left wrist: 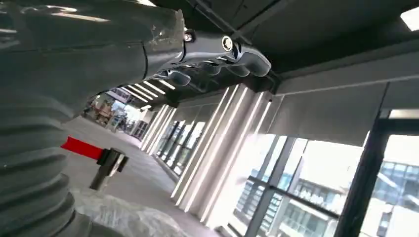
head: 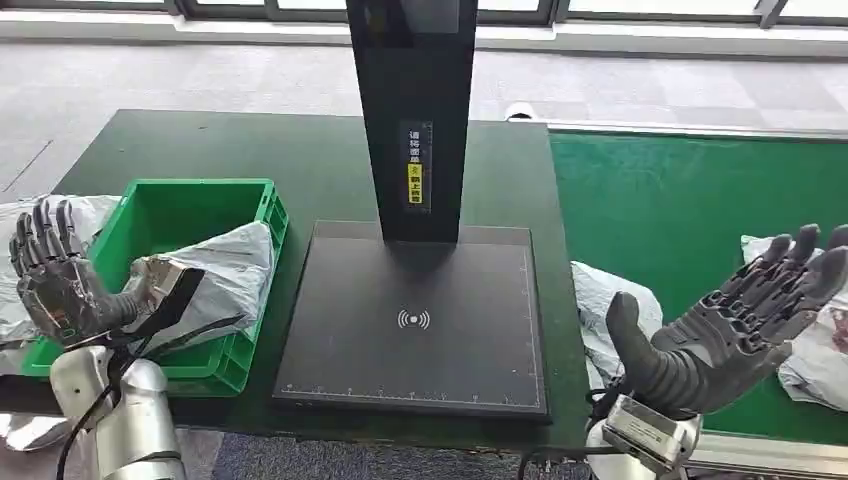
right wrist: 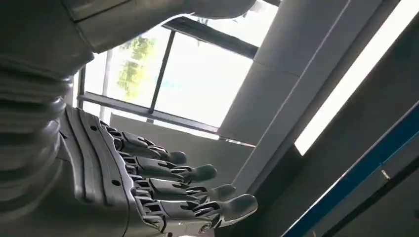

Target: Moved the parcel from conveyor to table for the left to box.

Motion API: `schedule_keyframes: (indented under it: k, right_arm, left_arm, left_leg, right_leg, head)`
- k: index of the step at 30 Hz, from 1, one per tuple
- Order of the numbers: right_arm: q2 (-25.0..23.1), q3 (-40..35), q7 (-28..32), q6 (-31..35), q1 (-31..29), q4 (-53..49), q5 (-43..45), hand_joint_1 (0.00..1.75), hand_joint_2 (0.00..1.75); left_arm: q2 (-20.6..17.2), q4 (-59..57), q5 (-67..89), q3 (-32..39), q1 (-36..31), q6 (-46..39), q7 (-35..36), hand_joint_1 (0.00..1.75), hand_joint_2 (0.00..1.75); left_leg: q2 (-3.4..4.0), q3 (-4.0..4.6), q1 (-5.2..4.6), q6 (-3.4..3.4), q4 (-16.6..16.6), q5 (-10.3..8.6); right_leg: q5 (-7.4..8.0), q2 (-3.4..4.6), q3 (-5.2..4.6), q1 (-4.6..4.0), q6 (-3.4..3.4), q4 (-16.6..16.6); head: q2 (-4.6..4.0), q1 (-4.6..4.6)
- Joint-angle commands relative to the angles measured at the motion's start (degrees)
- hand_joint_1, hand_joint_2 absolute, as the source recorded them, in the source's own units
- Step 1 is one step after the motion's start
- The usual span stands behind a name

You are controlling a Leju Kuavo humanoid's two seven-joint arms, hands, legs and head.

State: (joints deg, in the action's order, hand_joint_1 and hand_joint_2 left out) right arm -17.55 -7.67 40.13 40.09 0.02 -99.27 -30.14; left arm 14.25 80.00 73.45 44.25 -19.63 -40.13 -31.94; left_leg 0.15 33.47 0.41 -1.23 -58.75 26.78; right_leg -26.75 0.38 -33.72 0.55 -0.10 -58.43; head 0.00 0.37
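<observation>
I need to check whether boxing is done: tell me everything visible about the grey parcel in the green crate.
The grey parcel is a crinkled, glossy plastic mailer bag, whitish-grey. It lies slumped inside the green crate, tilted, with its upper edge leaning on the crate's right wall. The left hand is raised at its near end, fingers spread; whether they touch cannot be told.

You've got the black post (head: 413, 120) standing dead centre on the scanner pad (head: 415, 320), open pad surface in front of it, green bin (head: 200, 200) stuffed with a grey parcel (head: 225, 275) on your left, grey parcels on the green conveyor (head: 690, 200) on your right
</observation>
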Motion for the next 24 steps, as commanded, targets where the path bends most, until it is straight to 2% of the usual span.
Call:
schedule_keyframes:
  k: [1,5,12,24]
  right_arm:
    - [-2.4,2.9,-0.1,-0.1,0.4,4.1,-0.2,0.00,1.75]
    - [-2.4,3.2,-0.1,-0.1,0.9,3.7,-0.4,0.00,1.75]
    - [-2.4,3.2,-0.1,-0.1,0.9,3.7,-0.4,0.00,1.75]
    - [-2.4,3.6,-0.1,-0.1,1.2,3.4,-0.3,0.00,1.75]
  left_arm:
    - [5.7,12.3,-20.1,11.7,2.4,0.1,-8.1,0.00,1.75]
    - [5.7,19.7,-28.6,8.6,9.8,0.1,-8.1,0.00,1.75]
    - [5.7,19.7,-28.6,8.6,9.8,0.1,-8.1,0.00,1.75]
    - [5.7,20.2,-28.5,8.9,10.8,0.1,-8.1,0.00,1.75]
  left_leg:
    - [0.06,-0.10,0.03,0.01,0.1,-0.01]
    - [0.16,-0.12,0.05,0.02,0.1,0.06]
    - [-0.20,-0.15,0.03,-0.02,0.2,-0.01]
    - [-0.15,-0.13,0.02,-0.06,0.1,0.04]
  right_leg:
    - [0.02,0.04,0.07,-0.03,-0.01,0.1]
    - [-0.01,0.16,0.11,-0.09,-0.02,0.1]
    - [-0.10,-0.22,0.18,-0.07,-0.12,0.2]
    - [-0.13,-0.16,0.16,-0.06,-0.12,0.1]
  head:
    - [-0.02,0.00]
    - [0.00,-0.02]
    - [0.00,0.00]
    - [-0.02,-0.02]
